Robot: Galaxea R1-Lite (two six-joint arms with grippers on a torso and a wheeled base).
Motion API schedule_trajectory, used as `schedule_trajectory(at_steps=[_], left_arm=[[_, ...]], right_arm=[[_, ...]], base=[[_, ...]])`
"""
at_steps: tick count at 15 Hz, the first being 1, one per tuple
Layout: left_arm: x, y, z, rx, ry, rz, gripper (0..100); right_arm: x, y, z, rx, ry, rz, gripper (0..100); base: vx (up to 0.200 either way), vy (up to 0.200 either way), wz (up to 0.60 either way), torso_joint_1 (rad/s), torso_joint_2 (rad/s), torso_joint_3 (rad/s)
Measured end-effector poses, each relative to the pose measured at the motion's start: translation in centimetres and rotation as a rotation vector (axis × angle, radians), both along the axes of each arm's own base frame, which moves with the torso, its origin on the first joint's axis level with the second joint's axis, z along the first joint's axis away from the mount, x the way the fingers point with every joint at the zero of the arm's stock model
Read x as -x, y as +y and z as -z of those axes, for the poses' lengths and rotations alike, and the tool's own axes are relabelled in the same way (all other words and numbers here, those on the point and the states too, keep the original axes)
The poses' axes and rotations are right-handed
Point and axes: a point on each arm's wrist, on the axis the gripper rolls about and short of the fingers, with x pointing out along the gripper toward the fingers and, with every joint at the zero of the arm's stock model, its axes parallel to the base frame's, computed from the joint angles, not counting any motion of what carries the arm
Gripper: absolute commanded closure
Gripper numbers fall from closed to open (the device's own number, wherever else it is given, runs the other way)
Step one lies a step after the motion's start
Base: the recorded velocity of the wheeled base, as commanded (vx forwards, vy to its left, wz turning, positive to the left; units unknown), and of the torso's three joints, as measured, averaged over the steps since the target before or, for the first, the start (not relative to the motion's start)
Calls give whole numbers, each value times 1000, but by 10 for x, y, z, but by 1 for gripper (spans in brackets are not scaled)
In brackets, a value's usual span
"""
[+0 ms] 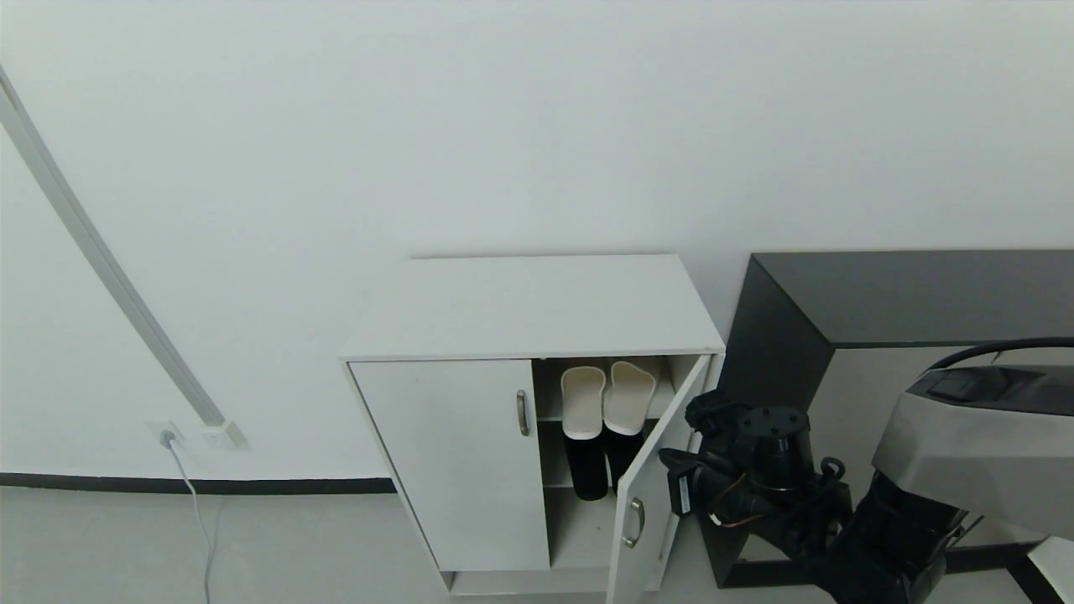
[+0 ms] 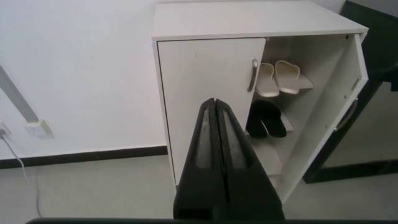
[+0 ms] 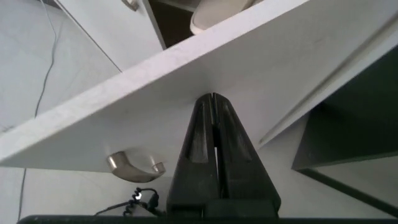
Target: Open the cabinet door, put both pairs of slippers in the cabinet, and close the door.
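The cabinet (image 1: 537, 306) has its right door (image 1: 659, 470) half open, the white slippers (image 1: 608, 398) lie above the black slippers (image 1: 587, 466), and the right gripper (image 3: 213, 102), closed on nothing at the door's outer face, may push it onto the overhanging white heels.

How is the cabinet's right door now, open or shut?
Partly open: the right door stands angled outward, showing white slippers and black slippers inside.

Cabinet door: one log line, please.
right door ajar | white slippers, black slippers inside | right gripper shut at door | left gripper shut
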Motion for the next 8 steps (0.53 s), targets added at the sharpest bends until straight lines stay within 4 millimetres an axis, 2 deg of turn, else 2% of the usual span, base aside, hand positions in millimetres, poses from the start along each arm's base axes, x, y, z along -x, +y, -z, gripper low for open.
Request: schedule_trajectory(at_steps=[8], left_arm=[[0,0,0,0,0,0,100]], right_arm=[[-29,19,19,-22,-31,4,100]], base=[[0,0,0,0,0,0]])
